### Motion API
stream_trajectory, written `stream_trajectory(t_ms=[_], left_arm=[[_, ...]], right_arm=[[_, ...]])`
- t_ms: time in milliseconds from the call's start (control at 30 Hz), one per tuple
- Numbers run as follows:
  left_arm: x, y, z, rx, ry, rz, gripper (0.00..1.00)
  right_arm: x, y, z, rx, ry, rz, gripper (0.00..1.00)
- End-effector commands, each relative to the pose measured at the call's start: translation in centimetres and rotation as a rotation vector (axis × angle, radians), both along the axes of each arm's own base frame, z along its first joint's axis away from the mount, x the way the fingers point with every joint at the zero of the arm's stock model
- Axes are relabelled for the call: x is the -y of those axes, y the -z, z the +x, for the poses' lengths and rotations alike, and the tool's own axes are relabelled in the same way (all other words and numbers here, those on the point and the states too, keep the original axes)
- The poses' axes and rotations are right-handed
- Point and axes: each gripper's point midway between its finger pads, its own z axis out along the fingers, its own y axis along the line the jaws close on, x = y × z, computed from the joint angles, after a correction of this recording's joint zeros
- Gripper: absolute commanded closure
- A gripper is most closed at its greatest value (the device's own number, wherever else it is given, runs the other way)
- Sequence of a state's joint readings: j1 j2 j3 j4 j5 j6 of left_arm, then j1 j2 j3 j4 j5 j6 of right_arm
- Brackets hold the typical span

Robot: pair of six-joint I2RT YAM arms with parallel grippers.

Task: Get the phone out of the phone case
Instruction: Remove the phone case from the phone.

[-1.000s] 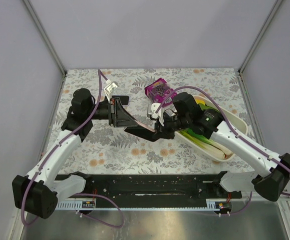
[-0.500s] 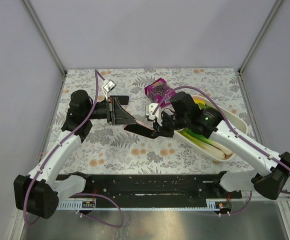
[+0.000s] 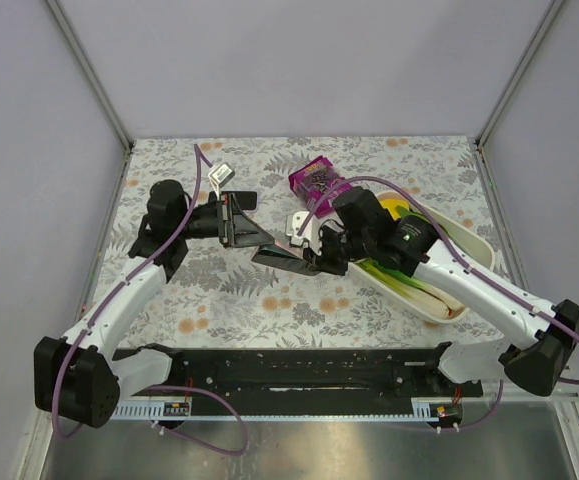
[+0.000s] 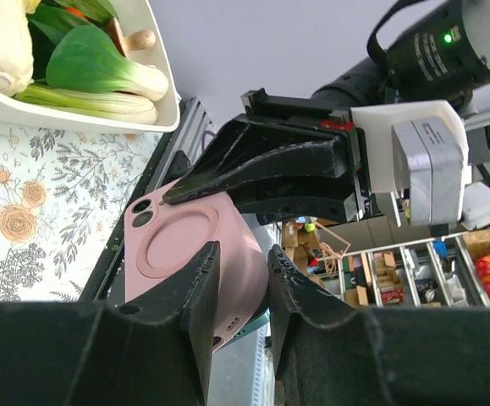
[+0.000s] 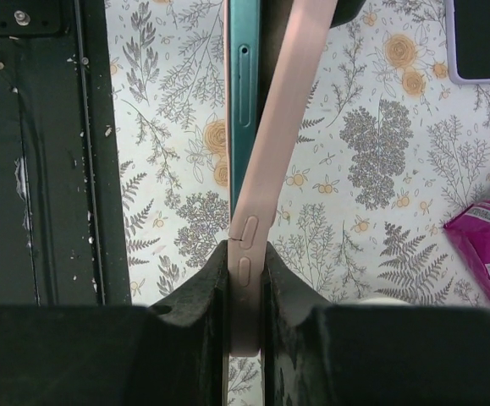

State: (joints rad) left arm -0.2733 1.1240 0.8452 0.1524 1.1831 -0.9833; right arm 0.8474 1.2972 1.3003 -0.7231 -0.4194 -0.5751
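The phone case [image 5: 266, 194] is a thin, matte pink shell with raised side buttons. On its back is a round ring moulding beside two small lens holes. The phone [image 5: 245, 101] is a slim teal slab with a slotted edge. It lies against the case near the right gripper [image 5: 245, 262] and splays away from it further out.

Both are held in the air above the middle of the floral-printed table [image 3: 219, 300].

- **Right gripper:** its ribbed black fingers are pinched together on the case edge at the buttons.
- **Left gripper [image 4: 240, 288]:** its fingers are clamped across the opposite end of the case. Whether they also bear on the phone is unclear.

In the top view:

- **12 o'clock from the case:** a glossy magenta packet [image 3: 319, 180].
- **3 o'clock from the case:** a white oval tray [image 3: 474, 245] holding leafy greens.
- **6 o'clock from the case:** a black rail [image 3: 289, 368].
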Motion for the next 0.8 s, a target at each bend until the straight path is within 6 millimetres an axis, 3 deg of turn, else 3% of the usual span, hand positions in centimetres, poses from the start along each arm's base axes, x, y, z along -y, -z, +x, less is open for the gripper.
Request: stream_trajectory(t_ms=[0,433,733,767], left_arm=[[-0.8,3.2,3.6,-0.151,-0.206,0.066,1.0],[-2.2,5.9,4.9,-0.152,-0.323,0.24,1.0],[-1.2,1.5,3.0,0.187,-0.196,0.259,1.0],[-1.1,1.2,2.7,0.208,-0.179,0.255,0.94]], right_arm=[[-2.2,-6.7,0.2,0.179,-0.079,0.163,1.0],[-2.5,-8.1,0.3,0.171,-0.06,0.189,1.0],[-2.8,-7.0,-0.2,0.098,-0.064,0.187,1.0],[-2.9,-6.7,-0.3,0.079,-0.058,0.189,1.0]])
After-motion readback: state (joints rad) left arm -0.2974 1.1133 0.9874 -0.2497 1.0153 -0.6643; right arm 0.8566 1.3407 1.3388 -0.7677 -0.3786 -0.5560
